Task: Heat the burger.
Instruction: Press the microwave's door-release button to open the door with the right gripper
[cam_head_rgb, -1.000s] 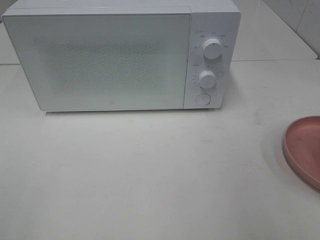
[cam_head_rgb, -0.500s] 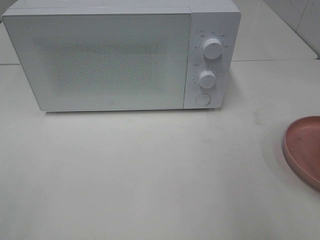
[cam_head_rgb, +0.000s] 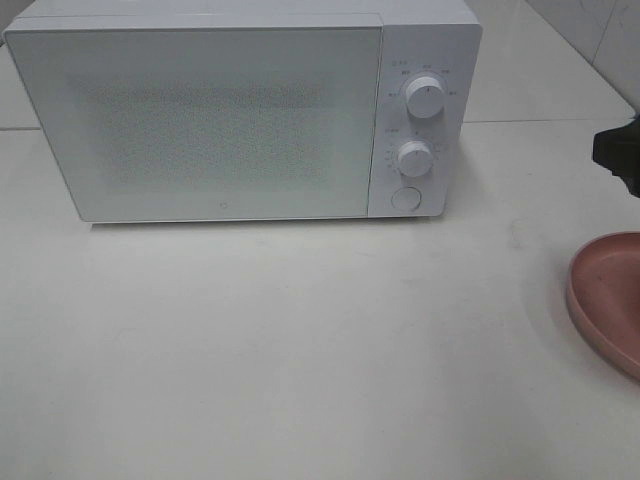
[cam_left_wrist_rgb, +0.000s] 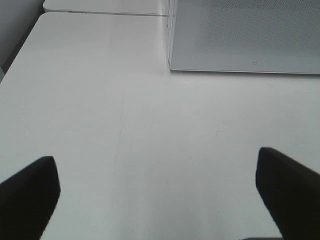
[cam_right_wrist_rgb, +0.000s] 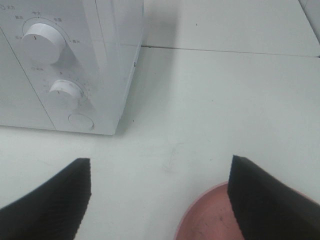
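The burger is out of view in every frame. The white microwave (cam_head_rgb: 220, 120) stands at the back of the table with its door shut. My left gripper (cam_left_wrist_rgb: 160, 200) is open over bare table in front of the microwave's door (cam_left_wrist_rgb: 245, 35), with nothing between its fingers. My right gripper (cam_right_wrist_rgb: 160, 200) is also open and empty, over the table in front of the microwave's control panel (cam_right_wrist_rgb: 60, 75), with the pink plate (cam_right_wrist_rgb: 205, 220) partly under one finger (cam_right_wrist_rgb: 270, 200). A dark part of the right arm (cam_head_rgb: 622, 155) shows at the right edge of the exterior view.
The pink plate (cam_head_rgb: 605, 300) lies at the table's right edge, and the part that shows holds nothing. The control panel carries two round knobs (cam_head_rgb: 425, 97) (cam_head_rgb: 414, 157) and a round button (cam_head_rgb: 405, 198). A seam (cam_head_rgb: 540, 121) crosses the tabletop behind.
A dark part of the right arm has come into the exterior view at the right edge, above the plate. The microwave and the plate have not moved.
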